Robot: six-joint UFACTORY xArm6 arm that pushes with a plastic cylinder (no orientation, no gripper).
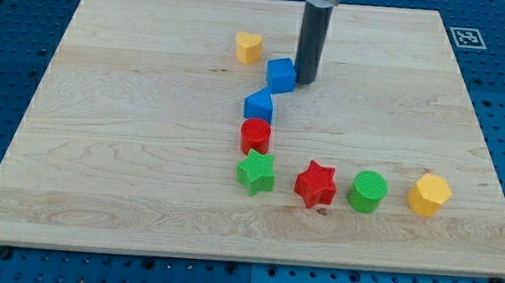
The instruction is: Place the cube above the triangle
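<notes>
No pincer showed, only my tip, touching the small blue plastic cube on its right. The rod's top was cut off. The cube sat just above the blue triangle block on the wooden worktop

We see no words or numbers, only a black-and-white square code sign at the board's two o'clock corner.

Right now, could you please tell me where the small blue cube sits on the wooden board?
The blue cube sits at upper centre, touching my tip on its right, just above the blue triangle.
</notes>
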